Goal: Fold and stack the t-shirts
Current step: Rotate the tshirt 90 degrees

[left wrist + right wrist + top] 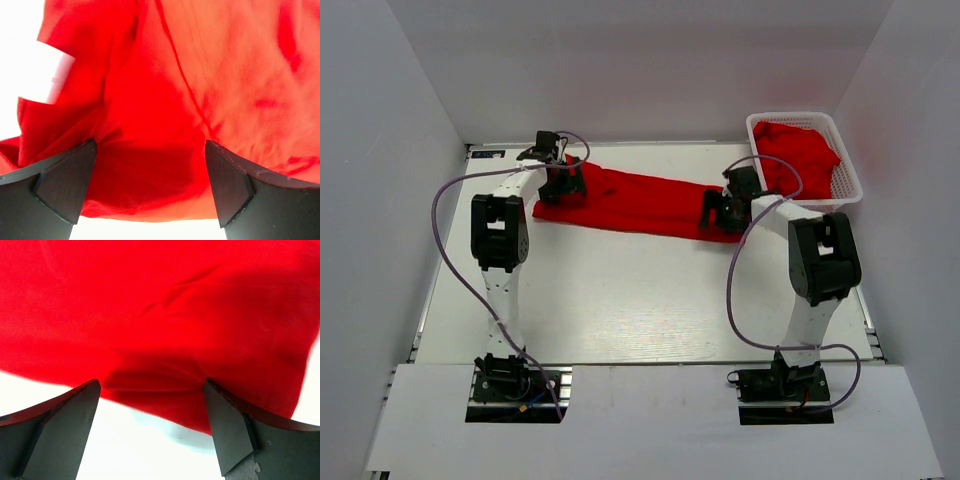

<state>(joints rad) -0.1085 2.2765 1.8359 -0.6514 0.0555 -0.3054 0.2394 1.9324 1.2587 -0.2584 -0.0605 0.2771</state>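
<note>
A red t-shirt (pixel 640 203) lies folded into a long band across the far middle of the table (pixel 620 290). My left gripper (pixel 563 186) is at its left end, open, with the cloth (pixel 165 100) lying between and beyond the fingers (pixel 65 185). My right gripper (pixel 720 210) is at its right end, open, its fingers (pixel 227 425) straddling the near edge of the cloth (pixel 160 315). More red t-shirts (pixel 800 155) lie heaped in the basket.
A white plastic lattice basket (pixel 848 170) stands at the far right corner. White walls enclose the table on three sides. A white label (pixel 50 75) shows on the shirt in the left wrist view.
</note>
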